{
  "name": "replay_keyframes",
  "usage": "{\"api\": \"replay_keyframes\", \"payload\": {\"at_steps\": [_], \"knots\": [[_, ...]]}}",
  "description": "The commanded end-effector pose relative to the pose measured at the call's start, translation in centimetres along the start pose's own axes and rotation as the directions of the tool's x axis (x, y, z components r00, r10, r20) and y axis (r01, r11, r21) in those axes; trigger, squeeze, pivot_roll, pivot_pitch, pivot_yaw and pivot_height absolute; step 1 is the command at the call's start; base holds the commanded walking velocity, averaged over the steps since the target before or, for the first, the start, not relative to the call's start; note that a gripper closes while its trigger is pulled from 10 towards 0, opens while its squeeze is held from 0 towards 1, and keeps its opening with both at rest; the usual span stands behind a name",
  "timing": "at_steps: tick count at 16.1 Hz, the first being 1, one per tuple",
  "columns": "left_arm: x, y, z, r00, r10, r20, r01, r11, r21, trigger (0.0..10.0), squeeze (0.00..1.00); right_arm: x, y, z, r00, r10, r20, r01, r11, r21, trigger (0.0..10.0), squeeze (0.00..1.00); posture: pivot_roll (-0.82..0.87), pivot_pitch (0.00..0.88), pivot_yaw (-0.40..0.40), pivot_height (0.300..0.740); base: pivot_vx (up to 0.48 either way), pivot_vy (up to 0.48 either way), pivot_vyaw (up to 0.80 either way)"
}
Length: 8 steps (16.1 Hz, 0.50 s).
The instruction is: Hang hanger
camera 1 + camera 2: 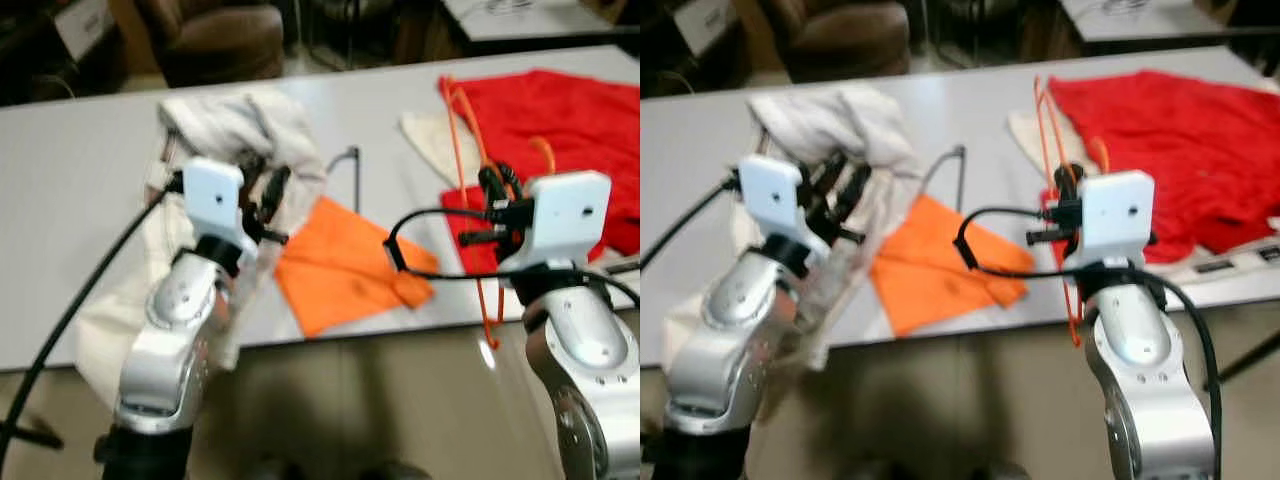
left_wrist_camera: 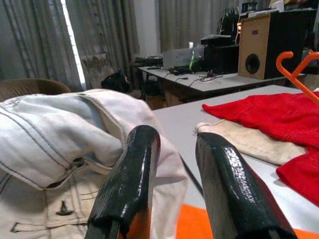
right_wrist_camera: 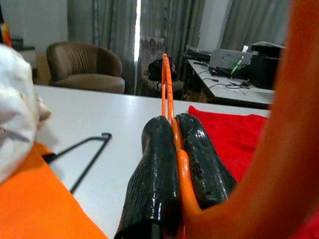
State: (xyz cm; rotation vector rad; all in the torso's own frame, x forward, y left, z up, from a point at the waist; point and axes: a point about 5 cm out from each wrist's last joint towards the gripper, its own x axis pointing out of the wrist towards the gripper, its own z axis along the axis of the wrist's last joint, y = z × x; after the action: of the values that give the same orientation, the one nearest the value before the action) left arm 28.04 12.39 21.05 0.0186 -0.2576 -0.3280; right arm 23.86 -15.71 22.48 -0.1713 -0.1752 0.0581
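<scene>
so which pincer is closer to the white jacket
Left. The left pincer hovers open right at the white jacket, over its right side. The right pincer is off across the table, shut on the orange hanger by the red cloth.

An office-like room: long grey tables (image 1: 90, 180), a cluttered desk (image 2: 209, 82), a speaker (image 2: 264, 45), and curtains (image 2: 104, 40).

1. L arm raised, bent at elbow, wrist angled fwd; left gripper (image 2: 172, 191) w/ fingers parted, nothing between them.
2. R arm raised alongside, wrist upright; right gripper (image 3: 172, 149) w/ fingers pinched tight on thin orange hanger (image 3: 167, 84).
</scene>
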Motion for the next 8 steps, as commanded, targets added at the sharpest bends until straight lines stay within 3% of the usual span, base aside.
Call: {"api": "replay_keyframes", "payload": {"at_steps": [1,8], "knots": [[-0.2,0.6,-0.2,0.999,0.03,-0.012,-0.03,0.999,0.015,10.0,0.0,0.0,0.5,0.0,1.0,0.028,0.006,-0.028,1.0,0.002,10.0,0.0,-0.12,0.104,0.07,0.74,0.0,-0.48,0.0],[-0.6,0.8,-1.7,0.997,0.027,-0.067,-0.025,0.999,0.03,10.0,0.0,-0.9,0.2,-2.1,0.996,0.033,-0.078,-0.035,0.999,-0.02,10.0,0.0,-0.12,0.109,0.083,0.74,0.0,-0.48,0.0]]}}
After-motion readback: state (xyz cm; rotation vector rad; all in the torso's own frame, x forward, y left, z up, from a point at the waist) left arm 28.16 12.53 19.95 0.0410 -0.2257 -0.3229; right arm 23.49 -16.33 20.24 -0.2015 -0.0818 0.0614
